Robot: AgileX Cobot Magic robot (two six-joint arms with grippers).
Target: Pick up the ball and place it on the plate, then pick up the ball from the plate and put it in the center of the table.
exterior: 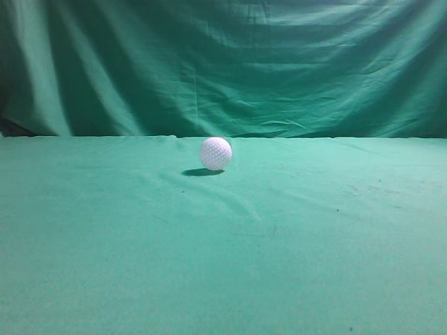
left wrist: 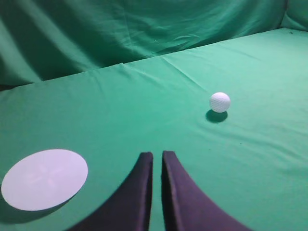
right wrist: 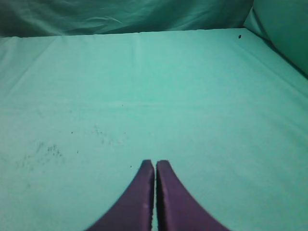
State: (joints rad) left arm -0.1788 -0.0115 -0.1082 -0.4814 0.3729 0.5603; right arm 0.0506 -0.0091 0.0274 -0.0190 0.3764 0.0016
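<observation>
The white dimpled ball (exterior: 215,153) rests on the green cloth table (exterior: 223,244) near its middle, toward the back. It also shows in the left wrist view (left wrist: 220,102), up and to the right of my left gripper (left wrist: 157,155), well apart from it. A flat white round plate (left wrist: 44,178) lies on the table at the lower left of that view, left of the left gripper. The left gripper is shut and empty. My right gripper (right wrist: 155,163) is shut and empty over bare cloth. Neither gripper shows in the exterior view.
A draped green cloth backdrop (exterior: 223,63) hangs behind the table. Small dark specks (right wrist: 48,149) mark the cloth to the left in the right wrist view. The backdrop folds in at the right edge (right wrist: 284,29).
</observation>
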